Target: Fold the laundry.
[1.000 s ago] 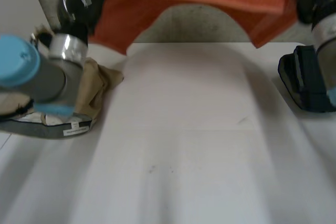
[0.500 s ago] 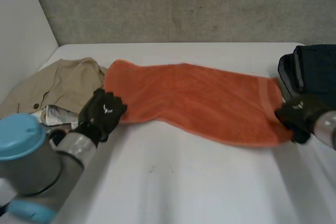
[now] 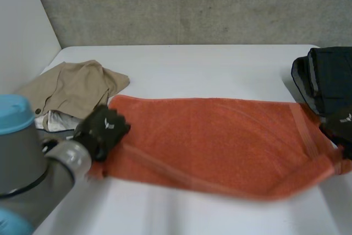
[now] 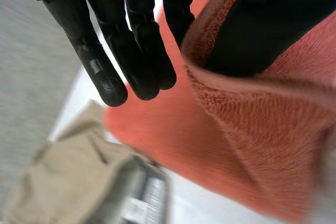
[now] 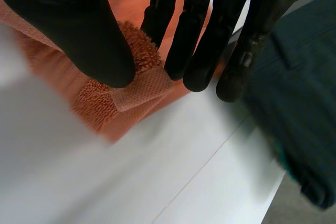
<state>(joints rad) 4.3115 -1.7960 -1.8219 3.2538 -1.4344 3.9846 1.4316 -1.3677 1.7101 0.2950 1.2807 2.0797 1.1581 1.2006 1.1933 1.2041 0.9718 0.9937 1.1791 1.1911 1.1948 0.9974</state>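
An orange towel [image 3: 220, 141] lies spread across the middle of the white table [image 3: 209, 64], its long side running left to right. My left hand [image 3: 102, 129] is at the towel's left near corner. In the left wrist view the towel's edge [image 4: 252, 129] is pinched between the thumb and the straight fingers [image 4: 136, 51]. My right hand [image 3: 341, 126] is at the towel's right near corner. There the thumb [image 5: 89, 30] presses the banded corner [image 5: 142, 90] against the fingers.
A crumpled beige garment [image 3: 71, 86] lies at the table's left, just beyond my left hand, also beside it [image 4: 68, 177]. A dark folded garment [image 3: 327, 78] sits at the right edge, close beside my right hand [image 5: 299, 103]. My left arm [image 3: 33, 158] fills the near left corner.
The towel hung in the air between raised hands a second ago. Both hands came down and drew it toward the near side, and it now lies spread on the table.
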